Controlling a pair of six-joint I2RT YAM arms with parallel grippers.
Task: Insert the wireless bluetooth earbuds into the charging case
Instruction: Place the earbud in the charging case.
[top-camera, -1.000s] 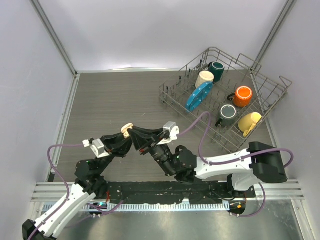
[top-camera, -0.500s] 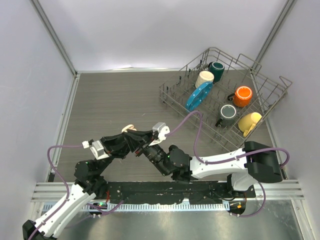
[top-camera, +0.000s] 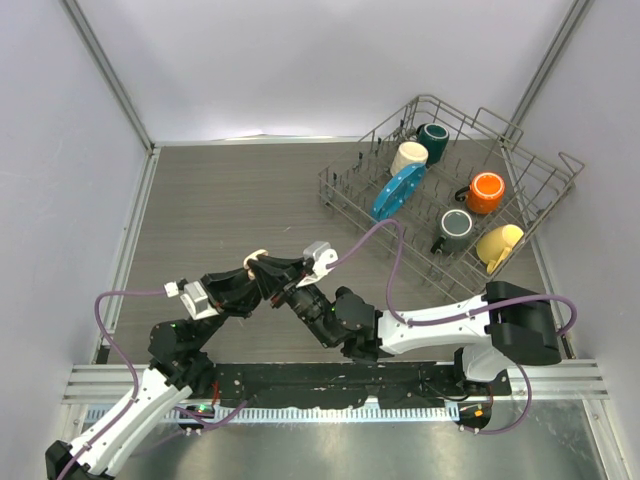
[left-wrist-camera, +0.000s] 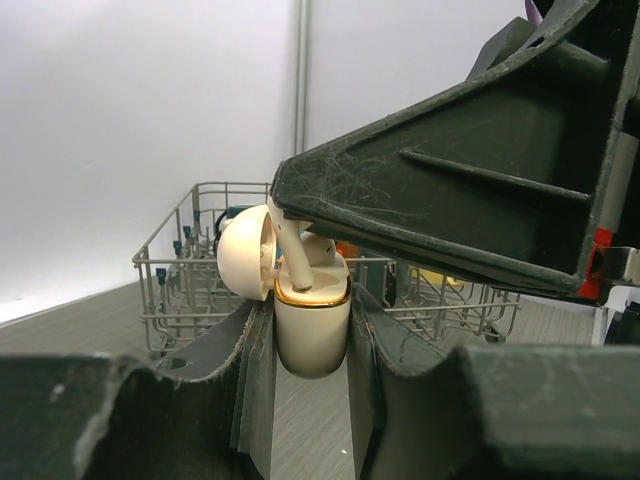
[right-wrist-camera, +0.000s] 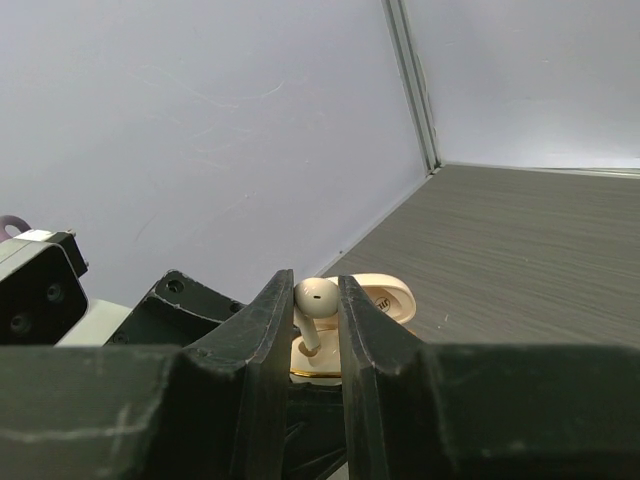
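My left gripper (left-wrist-camera: 312, 345) is shut on the peach-beige charging case (left-wrist-camera: 312, 330), held upright above the table with its lid (left-wrist-camera: 245, 253) swung open to the left. My right gripper (right-wrist-camera: 316, 300) is shut on one pale earbud (right-wrist-camera: 317, 297), held just above the case (right-wrist-camera: 320, 362), with the stem tip down in the case's opening. The stem also shows in the left wrist view (left-wrist-camera: 292, 265) under the right finger (left-wrist-camera: 450, 200). In the top view both grippers meet at the case (top-camera: 257, 262) near the table's front left. Another earbud shows in the case.
A wire dish rack (top-camera: 530, 165) stands at the back right with cream, teal, orange, grey and yellow mugs and a blue plate (top-camera: 397, 192). Grey walls close in the left, back and right of the wooden table (top-camera: 230, 190).
My right gripper has moved left and down with the earbud, bringing it over the case in my left gripper. The earbud's stem now sits in the case opening.
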